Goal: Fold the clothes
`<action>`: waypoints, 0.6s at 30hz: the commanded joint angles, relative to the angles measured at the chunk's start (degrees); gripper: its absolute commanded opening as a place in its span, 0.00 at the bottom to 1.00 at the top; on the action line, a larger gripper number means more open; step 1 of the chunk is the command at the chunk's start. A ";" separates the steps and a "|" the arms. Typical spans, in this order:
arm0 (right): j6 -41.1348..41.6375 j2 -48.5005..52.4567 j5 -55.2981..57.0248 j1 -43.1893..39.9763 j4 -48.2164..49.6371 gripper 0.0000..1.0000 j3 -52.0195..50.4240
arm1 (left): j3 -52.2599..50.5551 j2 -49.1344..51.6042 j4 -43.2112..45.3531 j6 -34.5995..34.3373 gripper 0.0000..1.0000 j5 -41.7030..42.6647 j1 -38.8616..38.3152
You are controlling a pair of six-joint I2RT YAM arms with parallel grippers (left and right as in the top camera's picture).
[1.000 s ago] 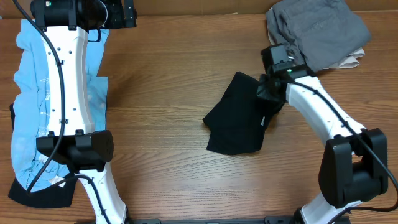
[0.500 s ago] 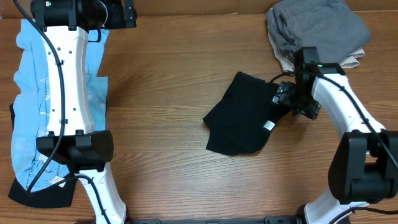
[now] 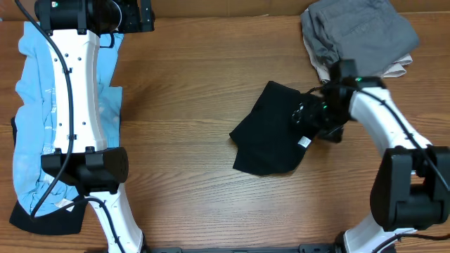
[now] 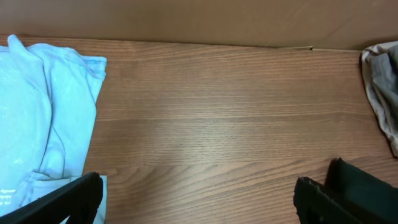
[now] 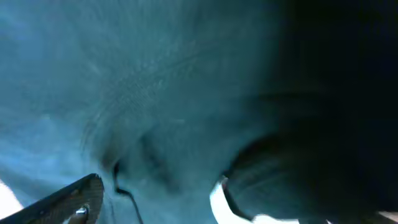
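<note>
Table (image 3: 204, 84): brown wood-grain top filling nearly the whole overhead frame (grain running left to right).
Cardboard panel (image 4: 199, 18): plain brown, upright, spanning the top of the left wrist frame and meeting the table's far edge.
</note>
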 commanded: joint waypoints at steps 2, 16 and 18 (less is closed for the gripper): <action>5.53 -0.04 -1.53 1.51 6.51 0.94 -7.28 | 0.00 0.48 0.09 -0.79 1.00 -0.50 -0.13; 13.55 0.02 -1.68 7.96 31.74 0.40 -19.12 | 0.00 0.48 0.07 -0.81 1.00 -0.50 -0.13; 13.55 0.02 -1.53 7.89 33.03 0.04 -19.12 | 0.00 0.48 0.04 -0.83 1.00 -0.48 -0.13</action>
